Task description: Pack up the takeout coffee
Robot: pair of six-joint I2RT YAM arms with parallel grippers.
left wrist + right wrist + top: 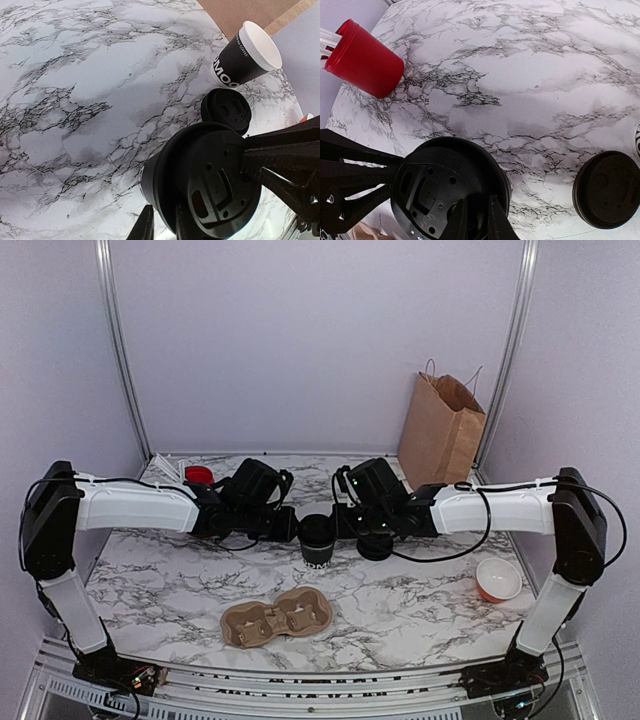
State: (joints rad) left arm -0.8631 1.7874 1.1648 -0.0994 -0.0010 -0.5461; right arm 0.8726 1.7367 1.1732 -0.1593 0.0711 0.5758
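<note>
Cardboard cup carrier (275, 620) lies on the worktop (420, 600), nearer than both hands. Left hand (164, 220): fingers almost together, clamped on the lid rim of the takeout coffee (317, 538), which stands upright between the two hands. Right hand (476, 212): pinched likewise on the opposite rim. Loose black lid (607, 190) lies just beside the right hand. Beyond the lid is an unlidded black cup (245, 55). Red cup (365, 60) stands beyond the left hand. Paper bag (440, 430) is farthest.

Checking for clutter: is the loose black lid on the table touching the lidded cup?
Apart. Right wrist view shows bare marble between the loose lid and the lidded cup.
</note>
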